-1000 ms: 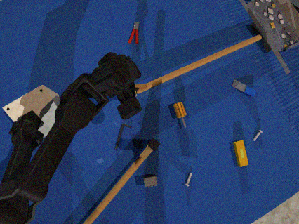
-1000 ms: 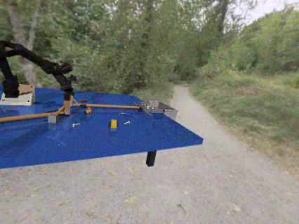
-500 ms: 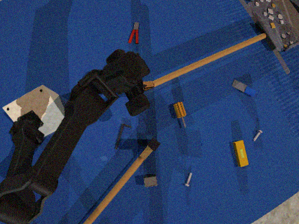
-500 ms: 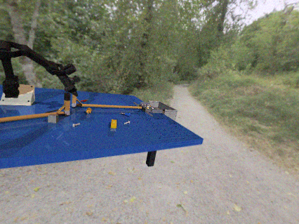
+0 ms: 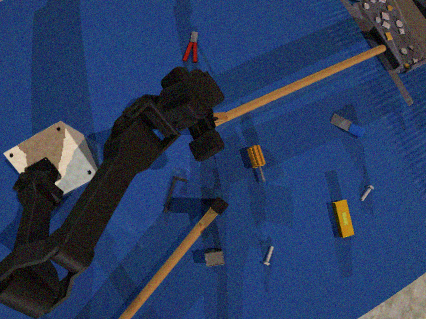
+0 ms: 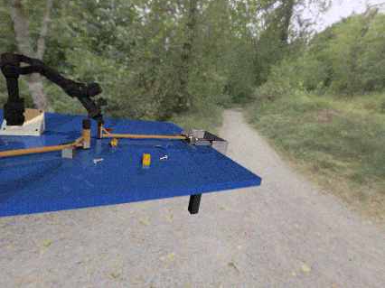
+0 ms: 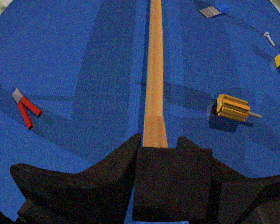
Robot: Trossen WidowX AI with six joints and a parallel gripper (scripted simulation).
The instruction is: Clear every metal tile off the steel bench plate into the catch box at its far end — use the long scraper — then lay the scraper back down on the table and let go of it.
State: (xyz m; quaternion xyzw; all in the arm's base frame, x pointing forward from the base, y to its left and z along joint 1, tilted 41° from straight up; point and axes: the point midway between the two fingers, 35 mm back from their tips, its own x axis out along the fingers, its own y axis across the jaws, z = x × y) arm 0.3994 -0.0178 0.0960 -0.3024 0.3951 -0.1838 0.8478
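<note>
The long scraper (image 5: 300, 83) (image 6: 145, 136) (image 7: 154, 75) has a wooden handle. My gripper (image 5: 212, 122) (image 6: 99, 120) (image 7: 159, 141) is shut on the upright grip at its near end. The handle runs to the near side of the steel bench plate (image 5: 411, 22), where the dark blade shows. Several small white and orange metal tiles (image 5: 385, 16) (image 6: 192, 137) lie beyond the blade. The catch box (image 6: 211, 137) is at the far end; the top view cuts it off. Whether the blade touches the plate, I cannot tell.
A second wooden-handled tool (image 5: 170, 260) (image 6: 36, 151) lies at the near side. Red pliers (image 5: 189, 49) (image 7: 24, 111), an orange-handled screwdriver (image 5: 256, 156) (image 7: 232, 107), a blue-handled tool (image 5: 347, 125), a yellow box (image 5: 343, 218) (image 6: 146, 159), a grey block (image 5: 214, 257), a hex key and bolts are around.
</note>
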